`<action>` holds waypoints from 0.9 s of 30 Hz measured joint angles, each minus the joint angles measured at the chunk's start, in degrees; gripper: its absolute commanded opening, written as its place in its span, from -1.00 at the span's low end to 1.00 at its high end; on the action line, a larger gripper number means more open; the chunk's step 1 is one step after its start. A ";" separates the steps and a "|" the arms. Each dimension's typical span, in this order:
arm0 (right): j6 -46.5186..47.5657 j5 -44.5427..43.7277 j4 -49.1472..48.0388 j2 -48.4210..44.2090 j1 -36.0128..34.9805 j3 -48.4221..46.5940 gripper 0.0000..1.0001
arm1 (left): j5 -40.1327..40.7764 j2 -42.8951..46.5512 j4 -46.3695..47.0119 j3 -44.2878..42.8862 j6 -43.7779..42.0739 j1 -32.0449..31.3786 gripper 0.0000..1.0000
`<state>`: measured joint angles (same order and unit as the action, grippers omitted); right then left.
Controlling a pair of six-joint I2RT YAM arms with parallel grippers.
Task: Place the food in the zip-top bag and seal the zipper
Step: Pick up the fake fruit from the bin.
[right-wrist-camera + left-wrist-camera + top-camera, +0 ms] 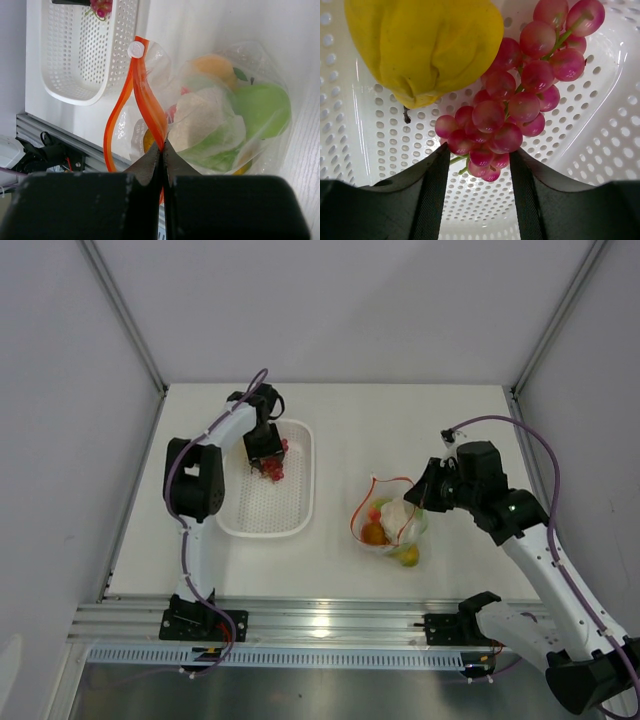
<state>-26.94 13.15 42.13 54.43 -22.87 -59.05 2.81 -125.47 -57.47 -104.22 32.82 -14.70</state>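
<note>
Black fingers of the left gripper (479, 167) fill the bottom of the left wrist view. They stand partway apart, one on each side of the lower tip of the grapes (505, 115). They look close to touching the lowest berries, but I cannot tell whether they are pinching them.

Behind them is the white perforated basket (600, 150), which fills the rest of that frame. A yellow mango (425, 45) sits at upper left, resting against the bunch. The grapes run from the upper right down to the centre, purple-red on a thin green stem.

The bunch will likely be light and bumpy, with round berries that could roll out of a grip. Taking hold across the thick middle of the cluster looks safer than at the narrow tip.

In the right wrist view, the zip-top bag (260, 55) lies at centre right, clear, crinkly and limp. Inside it are a green apple (262, 107), a white cauliflower (200, 120) and an orange fruit (215, 67). The right gripper (162, 150) at bottom centre is closed tight on the orange-red zipper (145, 95), holding the mouth up in a loop. A small white slider tab (135, 50) sits at the strip's top end.

From above, the basket is at left of centre and the bag at right of centre, well apart.
</note>
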 measured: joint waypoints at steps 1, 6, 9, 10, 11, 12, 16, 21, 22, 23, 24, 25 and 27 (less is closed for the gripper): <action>0.00 0.04 0.00 -0.20 0.02 0.00 -1.00 | -0.02 -0.37 -0.55 -0.68 -0.20 0.00 0.09; -0.02 0.26 0.04 -0.90 0.13 0.00 -1.00 | -0.07 -1.36 -2.82 -1.86 -0.87 -0.17 0.12; -0.02 0.28 0.09 -1.29 0.15 0.00 -1.00 | -0.17 -1.36 -3.80 -1.86 -1.40 -0.28 0.18; -0.02 0.28 0.13 -1.49 0.15 0.00 -1.00 | -0.26 -1.36 -4.02 -1.86 -1.49 -0.28 0.20; -0.02 0.28 0.24 -1.68 0.20 0.00 -1.00 | -0.33 -1.40 -4.48 -1.86 -1.68 -0.31 0.23; -0.02 0.28 0.33 -1.90 0.22 0.00 -1.00 | -0.39 -1.40 -4.63 -1.86 -1.84 -0.33 0.25; -0.07 0.31 0.55 -2.86 0.28 0.00 -1.00 | -0.46 -2.34 -6.38 -2.67 -2.32 -0.46 0.30; -0.33 0.28 0.85 -3.76 0.42 0.00 -1.00 | -0.46 -6.08 -10.03 -8.17 -3.10 -0.83 0.15; -0.33 0.28 0.87 -3.89 0.48 0.00 -1.00 | -0.44 -6.69 -10.58 -9.07 -3.32 -0.87 0.10; -0.33 0.28 0.90 -4.04 0.52 0.00 -1.00 | -0.44 -7.21 -11.10 -9.77 -3.41 -0.90 -0.07; -0.33 0.26 0.94 -4.20 0.57 0.00 -1.00 | -0.44 -7.56 -11.61 -10.27 -3.32 -0.92 -0.17; -0.33 0.28 0.96 -4.33 0.66 0.00 -1.00 | -0.48 -7.85 -12.50 -10.86 -3.52 -0.92 -0.28; -0.33 0.28 1.03 -4.59 0.79 0.00 -1.00 | -0.44 -8.07 -13.99 -12.04 -3.69 -0.94 -0.56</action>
<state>-27.27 13.43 43.16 49.84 -22.09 -59.05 2.37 -133.53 -71.46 -116.27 29.12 -15.64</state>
